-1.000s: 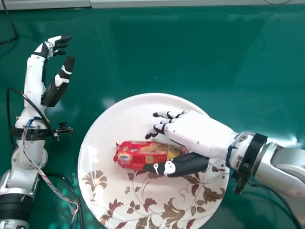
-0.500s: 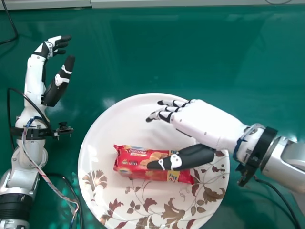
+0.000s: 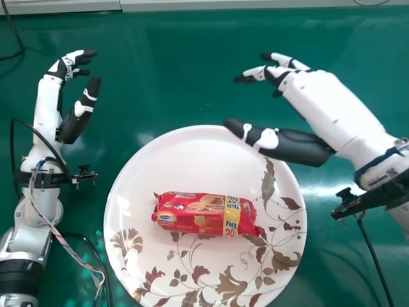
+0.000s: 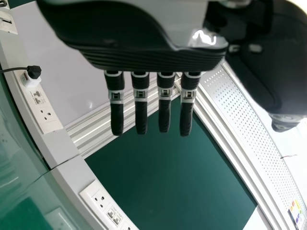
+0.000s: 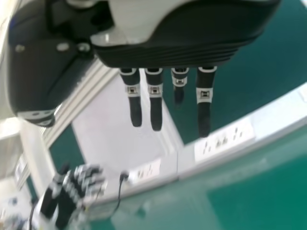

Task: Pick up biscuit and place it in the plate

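Head view: a red biscuit packet (image 3: pixel 204 214) lies flat near the middle of a round white plate (image 3: pixel 192 153), its long side running across from left to right, with a yellow band towards its right end. It sits wholly inside the rim and touches nothing but the plate, whose nearer part is decorated with brown leaves. The plate rests on a glossy green table (image 3: pixel 192 57).

My right hand (image 3: pixel 319 99) is up beyond the packet and towards the right, well apart from it. Its fingers are loosely extended, with the thumb spread wide from them, and it has hold of nothing. The thumb tip overlaps the plate's far right rim in this view; I cannot tell how high above it the hand is. The right wrist view agrees, with the fingers reaching out relaxed and no object between them and the thumb.

My left hand (image 3: pixel 48 99) is idle at the far left of the head view, beside the plate but clear of it, relaxed open and empty.

As I judge it, the job is essentially complete: the biscuit is in the plate and released. The placing needs no correction. All I would have left is to draw the right arm away without letting the thumb catch the rim.
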{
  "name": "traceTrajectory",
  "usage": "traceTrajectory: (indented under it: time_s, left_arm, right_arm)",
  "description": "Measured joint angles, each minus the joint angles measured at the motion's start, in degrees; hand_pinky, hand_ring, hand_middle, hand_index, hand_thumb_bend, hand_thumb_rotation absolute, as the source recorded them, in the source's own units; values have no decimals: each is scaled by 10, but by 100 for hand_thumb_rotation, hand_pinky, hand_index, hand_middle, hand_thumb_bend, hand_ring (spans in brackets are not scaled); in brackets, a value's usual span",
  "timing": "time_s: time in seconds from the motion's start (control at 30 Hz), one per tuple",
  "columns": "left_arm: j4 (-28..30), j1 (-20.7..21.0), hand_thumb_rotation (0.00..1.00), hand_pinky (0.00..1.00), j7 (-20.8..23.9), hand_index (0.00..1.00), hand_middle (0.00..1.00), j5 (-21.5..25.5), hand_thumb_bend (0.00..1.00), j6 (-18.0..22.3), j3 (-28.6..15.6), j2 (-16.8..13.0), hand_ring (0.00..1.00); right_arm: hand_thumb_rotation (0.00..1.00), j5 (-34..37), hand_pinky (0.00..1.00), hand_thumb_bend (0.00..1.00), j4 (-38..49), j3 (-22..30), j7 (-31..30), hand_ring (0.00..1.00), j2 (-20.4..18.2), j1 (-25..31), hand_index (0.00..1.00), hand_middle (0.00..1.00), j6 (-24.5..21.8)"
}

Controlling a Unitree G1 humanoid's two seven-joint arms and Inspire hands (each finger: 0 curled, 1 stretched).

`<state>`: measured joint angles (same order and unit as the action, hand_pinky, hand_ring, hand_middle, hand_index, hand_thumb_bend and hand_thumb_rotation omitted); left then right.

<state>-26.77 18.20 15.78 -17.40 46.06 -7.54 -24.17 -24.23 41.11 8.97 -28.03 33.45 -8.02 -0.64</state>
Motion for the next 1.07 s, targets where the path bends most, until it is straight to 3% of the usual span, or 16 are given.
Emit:
traceTrajectory:
  time_s: [0.33, 0.47, 0.6, 0.67, 0.8, 0.9, 1.07]
  left_arm:
    - [38, -15, 42, 70, -14, 82, 91, 3, 88, -27, -3, -3, 87]
    - [42, -19, 44, 75, -17, 85, 93, 2, 84, -31, -2, -3, 90]
    - [45, -21, 51, 84, -18, 90, 96, -3, 83, -32, -1, -3, 95]
    - [48, -22, 55, 94, -19, 93, 98, -6, 83, -37, 1, -1, 98]
    - [53, -22, 62, 100, -22, 97, 98, -4, 84, -45, 2, 7, 100]
    - [53, -20, 67, 100, -22, 99, 97, -5, 86, -52, 3, 11, 99]
    - [46, -14, 74, 100, -22, 99, 96, -5, 88, -53, 4, 14, 97]
  right_arm:
    - [43, 38, 59, 79, -19, 22, 73, 71, -49, -6, 75, 75, -22]
    - [33, 67, 60, 63, -19, 31, 92, 74, -82, -2, 76, 77, -54]
    - [39, 96, 65, 46, -23, 47, 121, 76, -111, 2, 78, 79, -71]
    - [42, 101, 67, 36, -25, 49, 135, 79, -125, 6, 79, 81, -76]
    - [35, 128, 66, 26, -38, 50, 169, 78, -165, 23, 78, 81, -77]
    - [34, 148, 71, 18, -49, 50, 184, 81, -184, 32, 80, 83, -71]
    - [24, 169, 70, 15, -72, 50, 199, 79, -198, 44, 80, 82, -41]
